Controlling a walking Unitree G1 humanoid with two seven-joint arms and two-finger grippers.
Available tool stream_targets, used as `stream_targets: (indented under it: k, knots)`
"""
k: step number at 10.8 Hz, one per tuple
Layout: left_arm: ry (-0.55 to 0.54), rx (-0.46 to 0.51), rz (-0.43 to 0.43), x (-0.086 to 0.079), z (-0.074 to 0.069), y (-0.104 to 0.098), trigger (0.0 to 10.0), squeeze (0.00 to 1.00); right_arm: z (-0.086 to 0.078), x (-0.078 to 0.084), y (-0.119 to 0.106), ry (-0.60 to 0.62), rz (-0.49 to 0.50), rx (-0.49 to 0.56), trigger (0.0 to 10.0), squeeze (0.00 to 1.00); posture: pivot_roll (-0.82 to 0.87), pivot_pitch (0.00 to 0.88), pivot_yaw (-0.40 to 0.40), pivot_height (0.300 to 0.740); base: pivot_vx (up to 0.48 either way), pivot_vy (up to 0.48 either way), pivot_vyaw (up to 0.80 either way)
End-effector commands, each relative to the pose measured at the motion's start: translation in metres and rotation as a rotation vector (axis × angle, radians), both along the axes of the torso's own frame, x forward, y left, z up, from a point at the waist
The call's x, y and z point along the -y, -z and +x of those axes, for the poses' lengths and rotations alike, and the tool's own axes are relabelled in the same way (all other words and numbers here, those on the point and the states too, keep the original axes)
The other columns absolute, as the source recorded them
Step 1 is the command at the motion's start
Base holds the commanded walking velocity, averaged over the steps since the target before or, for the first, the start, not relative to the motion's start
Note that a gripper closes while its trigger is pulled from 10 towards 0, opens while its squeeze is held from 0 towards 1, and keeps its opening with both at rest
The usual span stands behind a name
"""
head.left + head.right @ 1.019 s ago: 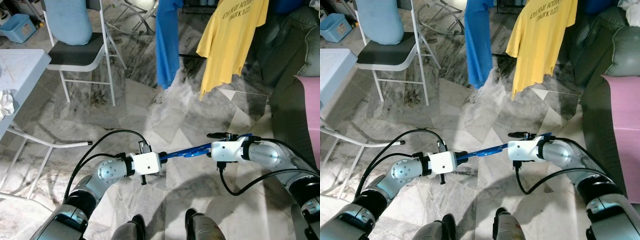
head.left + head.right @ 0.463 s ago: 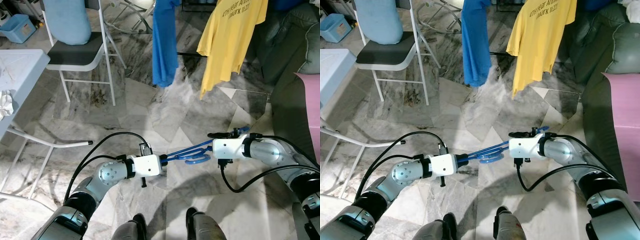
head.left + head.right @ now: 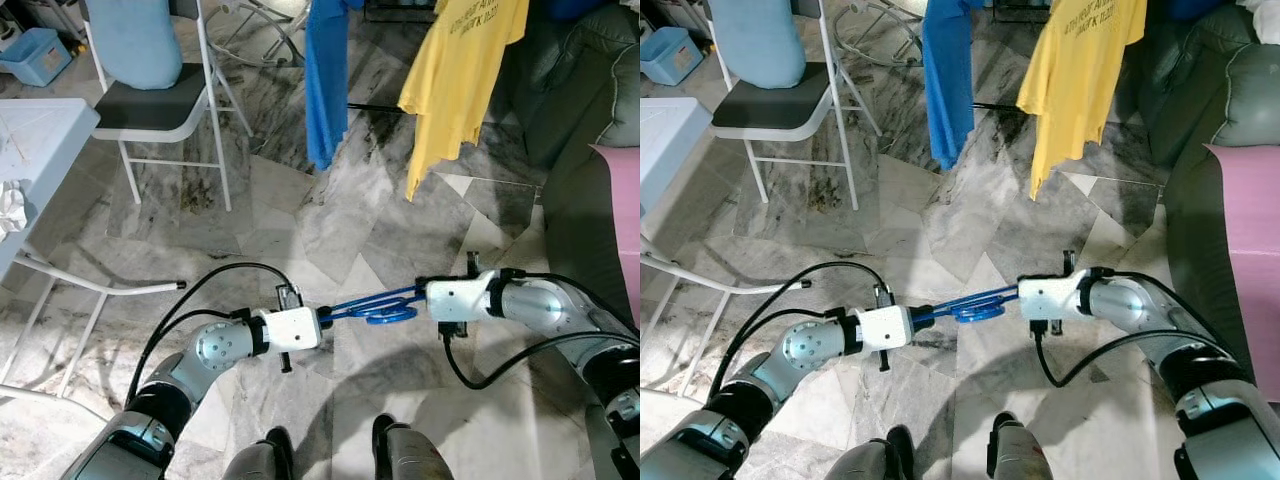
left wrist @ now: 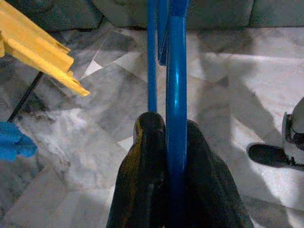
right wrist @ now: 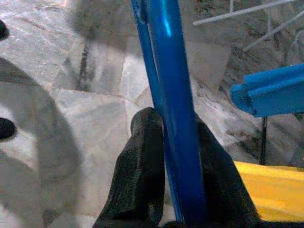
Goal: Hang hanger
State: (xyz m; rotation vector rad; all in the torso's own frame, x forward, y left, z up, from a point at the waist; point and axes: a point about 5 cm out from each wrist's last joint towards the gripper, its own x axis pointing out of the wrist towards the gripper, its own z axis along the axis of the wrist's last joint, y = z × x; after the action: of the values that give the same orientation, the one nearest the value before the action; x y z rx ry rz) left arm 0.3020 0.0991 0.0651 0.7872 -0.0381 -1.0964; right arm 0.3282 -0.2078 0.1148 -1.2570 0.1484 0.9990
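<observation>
A blue plastic hanger (image 3: 374, 306) is held level between my two arms, low over the marble floor, its hook loop (image 3: 977, 312) lying near the middle. My left gripper (image 3: 327, 314) is shut on one end of it; in the left wrist view the black fingers (image 4: 147, 156) pinch the blue bar (image 4: 175, 80). My right gripper (image 3: 421, 296) is shut on the other end, and its fingers (image 5: 145, 152) clamp the bar (image 5: 166, 57) in the right wrist view. A blue garment (image 3: 326, 80) and a yellow T-shirt (image 3: 465, 70) hang ahead.
A white folding chair (image 3: 160, 110) with a pale blue cushion stands at the far left. A white table (image 3: 40, 130) is on my left. A dark sofa (image 3: 585, 90) with a pink cloth (image 3: 622, 220) runs along the right. Open floor lies ahead of my arms.
The hanger has turned between the grippers, so its hook loop now shows near the middle. The right gripper has rolled. Both grips hold.
</observation>
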Motion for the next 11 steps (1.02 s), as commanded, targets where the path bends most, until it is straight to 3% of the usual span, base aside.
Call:
stream_targets:
  k: [1,7,8,10,11]
  knots:
    - [-0.035,-0.015,0.049,-0.011,0.0,0.008,10.0,0.0,-0.004,0.0,-0.001,-0.018,0.021,-0.008,0.0,0.0,-0.17,0.271,0.116,0.74,0.0,0.0,0.0]
    - [-0.19,0.093,0.076,-0.023,0.02,-0.001,10.0,0.0,-0.014,-0.003,-0.001,-0.019,0.098,-0.054,0.0,0.0,-0.18,0.267,0.114,0.74,0.0,0.0,0.0]
    - [-0.223,0.117,0.039,-0.022,0.022,-0.004,10.0,1.0,-0.016,-0.003,0.002,-0.003,0.107,-0.063,0.0,0.0,-0.18,0.265,0.114,0.74,0.0,0.0,0.0]
    - [-0.271,0.168,-0.043,-0.021,0.024,-0.01,10.0,1.0,-0.014,-0.002,0.01,0.098,0.143,-0.066,0.0,0.0,-0.18,0.259,0.113,0.74,0.0,0.0,0.0]
    - [-0.281,0.191,-0.108,-0.02,0.021,-0.013,10.0,1.0,-0.015,-0.003,0.021,0.204,0.224,-0.089,0.0,0.0,-0.18,0.258,0.112,0.74,0.0,0.0,0.0]
